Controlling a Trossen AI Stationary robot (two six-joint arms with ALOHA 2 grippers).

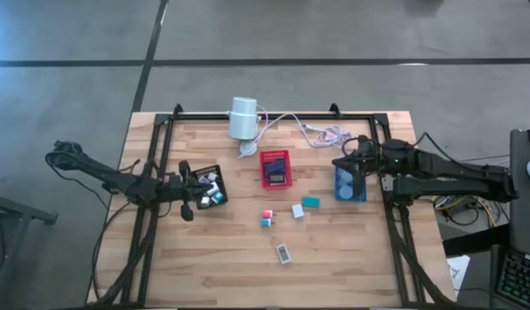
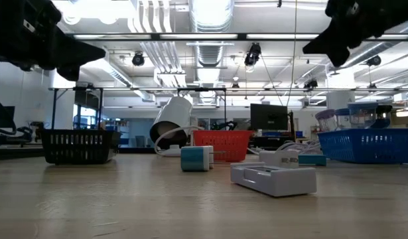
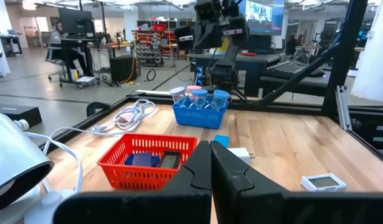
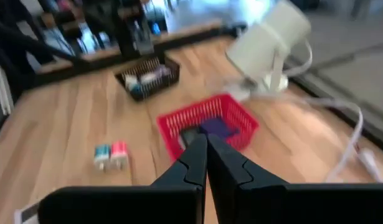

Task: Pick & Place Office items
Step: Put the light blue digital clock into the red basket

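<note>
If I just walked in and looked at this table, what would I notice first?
Probably the bright red basket in the middle of the wooden table, with a black basket on its left and a blue basket on its right. Nearer the front, a few little office items lie loose on the wood. A white lamp with a cable sits at the back edge.

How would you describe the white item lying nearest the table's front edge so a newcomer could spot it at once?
Start at the red tray in the middle of the wooden table. Come toward the front edge, past the loose pink and teal pieces. The flat white rectangle lies alone, tilted, the item farthest from the trays.
</note>
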